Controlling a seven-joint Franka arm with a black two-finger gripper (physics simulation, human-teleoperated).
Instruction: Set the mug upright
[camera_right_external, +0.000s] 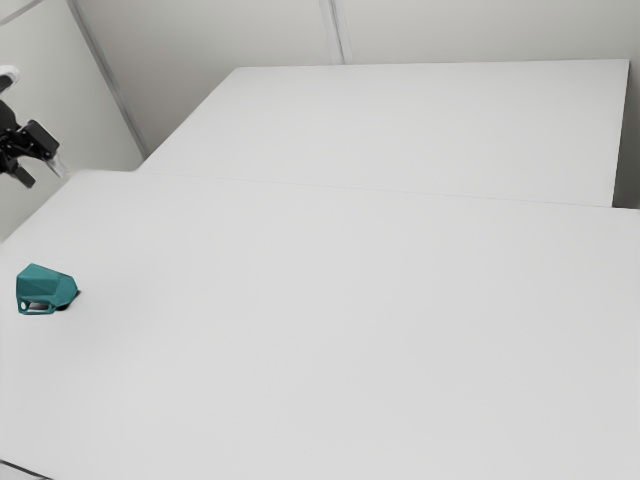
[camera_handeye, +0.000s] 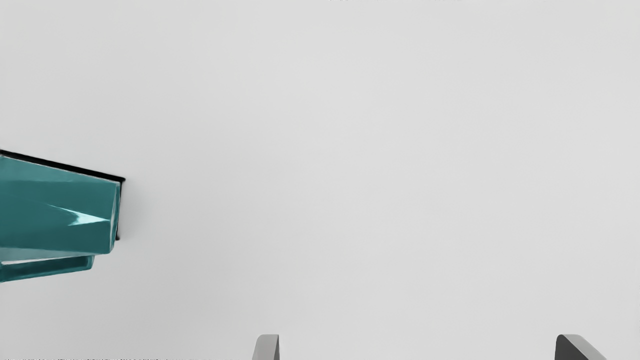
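At the exterior view's upper left, my black gripper hangs above the level of the table, apart from the mug. The teal faceted mug lies on its side near the table's edge at the exterior view's left, its handle facing the camera there. In the wrist view the mug is partly cut off by the frame, off to one side of my fingers. My gripper is open, its fingertips wide apart with only table surface seen between them.
The white table spreads toward the exterior view's right. Behind it stands a white panel-like surface, with pale walls beyond. A thin dark line crosses the exterior view's lower left corner.
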